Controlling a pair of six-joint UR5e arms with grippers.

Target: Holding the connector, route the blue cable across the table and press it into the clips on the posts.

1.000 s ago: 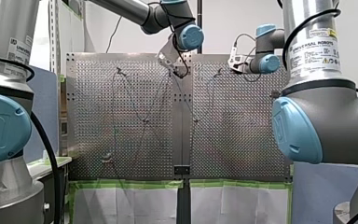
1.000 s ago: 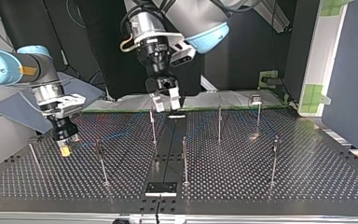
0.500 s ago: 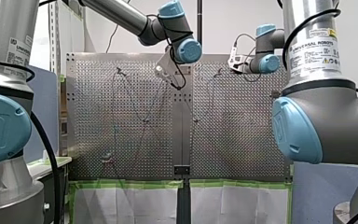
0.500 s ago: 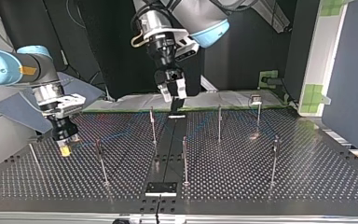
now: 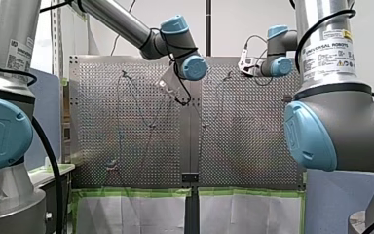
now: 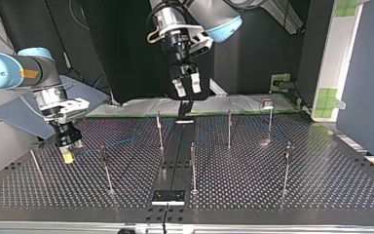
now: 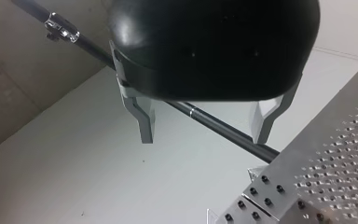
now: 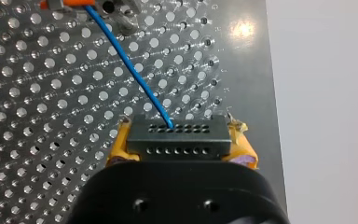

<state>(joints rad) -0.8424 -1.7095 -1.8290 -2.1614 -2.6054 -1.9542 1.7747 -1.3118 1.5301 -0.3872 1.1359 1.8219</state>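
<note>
Over the perforated table (image 6: 321,175), my left gripper (image 7: 204,137) hangs high with fingers spread wide, while my right gripper (image 8: 181,148) pinches the black connector (image 8: 177,134) between yellow pads, the blue cable (image 8: 130,70) leading from it.

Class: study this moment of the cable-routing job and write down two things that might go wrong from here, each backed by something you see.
1. The blue cable runs straight from the connector in my right claw to a clip; a further pull might tug it out.
2. My left claw hangs raised, open and empty, so nothing guides the cable; it may snag a post.
</note>
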